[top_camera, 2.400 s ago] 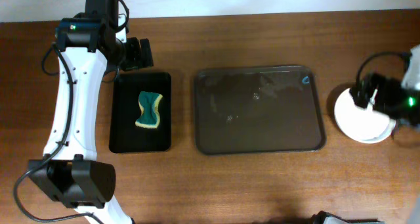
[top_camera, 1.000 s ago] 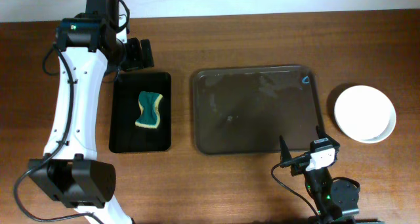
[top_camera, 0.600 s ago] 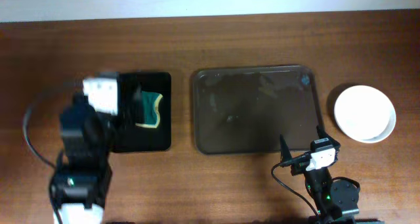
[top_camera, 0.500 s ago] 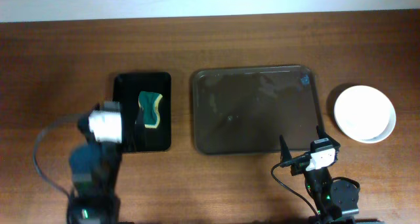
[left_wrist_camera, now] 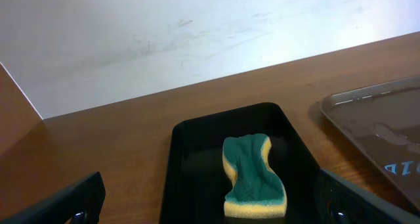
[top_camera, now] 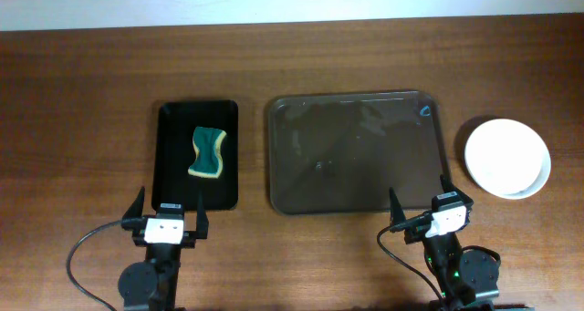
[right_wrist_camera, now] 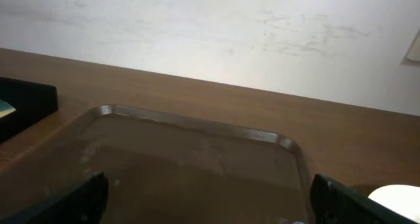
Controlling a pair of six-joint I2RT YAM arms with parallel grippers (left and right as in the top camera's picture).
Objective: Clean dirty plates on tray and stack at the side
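Note:
The white plates (top_camera: 507,158) sit in one stack on the table right of the tray; the top one shows no smears. An edge of the stack also shows in the right wrist view (right_wrist_camera: 398,199). The dark brown tray (top_camera: 358,154) lies at the centre with nothing on it, and also shows in the right wrist view (right_wrist_camera: 197,165). My left gripper (top_camera: 170,207) is open and empty at the near table edge, in front of the black tray; its wrist view (left_wrist_camera: 213,199) shows the jaws wide apart. My right gripper (top_camera: 420,200) is open and empty at the brown tray's near edge (right_wrist_camera: 213,199).
A smaller black tray (top_camera: 196,154) lies left of the brown tray and holds a green and yellow sponge (top_camera: 208,151). The sponge (left_wrist_camera: 252,175) lies between my left fingers' line of sight. A pale wall runs along the table's far edge.
My left arm has pulled back from the far left corner to the near table edge. My right arm left the plates earlier and has stayed still at the near edge since.

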